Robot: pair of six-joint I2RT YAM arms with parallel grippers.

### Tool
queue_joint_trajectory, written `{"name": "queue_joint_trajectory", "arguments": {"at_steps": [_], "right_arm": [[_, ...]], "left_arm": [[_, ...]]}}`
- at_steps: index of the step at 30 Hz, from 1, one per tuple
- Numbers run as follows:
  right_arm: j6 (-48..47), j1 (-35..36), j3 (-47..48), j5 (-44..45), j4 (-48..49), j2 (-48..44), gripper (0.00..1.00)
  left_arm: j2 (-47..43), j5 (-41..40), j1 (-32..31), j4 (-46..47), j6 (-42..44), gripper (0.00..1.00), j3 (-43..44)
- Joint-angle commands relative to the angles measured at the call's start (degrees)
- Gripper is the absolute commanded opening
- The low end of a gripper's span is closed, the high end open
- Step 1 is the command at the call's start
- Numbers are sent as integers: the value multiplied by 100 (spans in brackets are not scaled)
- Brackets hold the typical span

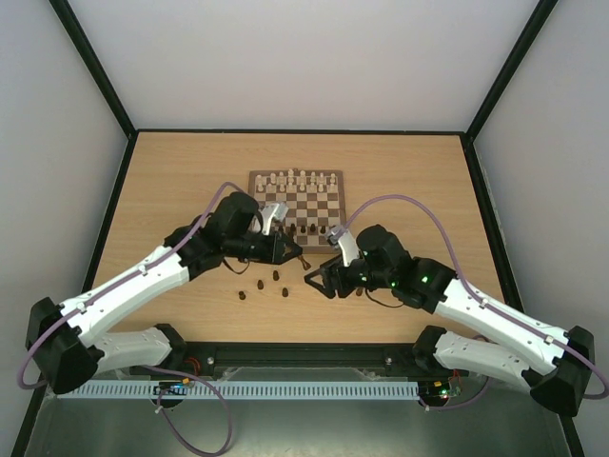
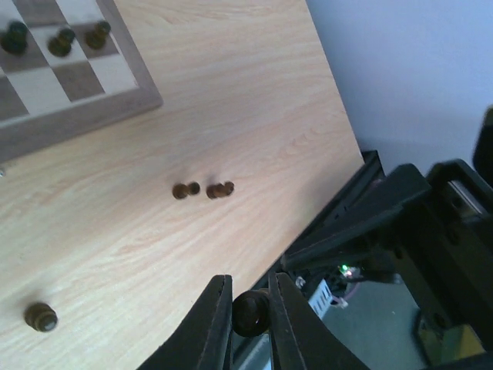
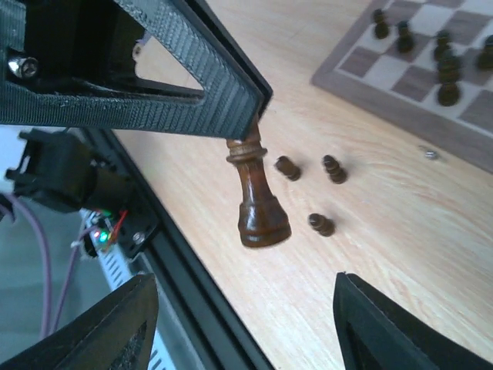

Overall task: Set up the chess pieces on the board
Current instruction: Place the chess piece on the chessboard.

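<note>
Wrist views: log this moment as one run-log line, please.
left tool: shut on dark piece, gripped at its head | right tool: open, empty | loose dark pieces: on table, off board

Dark brown chess pieces (image 3: 259, 202), brown-and-cream checkered board (image 2: 77, 117), pale wood-grain table (image 1: 171, 181).

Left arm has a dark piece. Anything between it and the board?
Nothing visible. The left gripper holds the piece just short of the board's near edge, with nothing lying between. The open right gripper sits on the side away from the board.
</note>
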Motion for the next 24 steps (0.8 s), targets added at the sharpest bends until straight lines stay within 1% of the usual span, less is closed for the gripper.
{"name": "queue_joint_trajectory", "arguments": {"at_steps": [1,3,4,7,10,14,17,19,24], "right_arm": [[112,31,327,957,-751,-158,64],[212,37,348,1279,-912,-220,65],[261,38,348,1396,-987,-252,66],[359,32,330,1666,-1100,-319,67],[426,29,279,1828,-1146,-412,68],[462,37,221,1944,-1209,-548,68],[478,38,203,1974,-1245,-628,68],[480,30,193,1958,-1237,-656,68],[454,34,193,1922,-1238,-648,68]], "left_arm": [[338,-743,-25,-445,411,5,508],[582,-1331,-162,-663,551,4,733],[727,-1857,-292,-783,600,4,864],[1295,-3069,-661,-1101,674,4,1248],[1714,-4095,-978,-1178,637,4,1568],[2219,-5233,-1252,-1207,507,4,1741],[2413,-5725,-1352,-935,463,3,1610],[2495,-5840,-1367,-599,505,3,1491],[2820,-6133,-1376,-99,559,3,1345]]}}
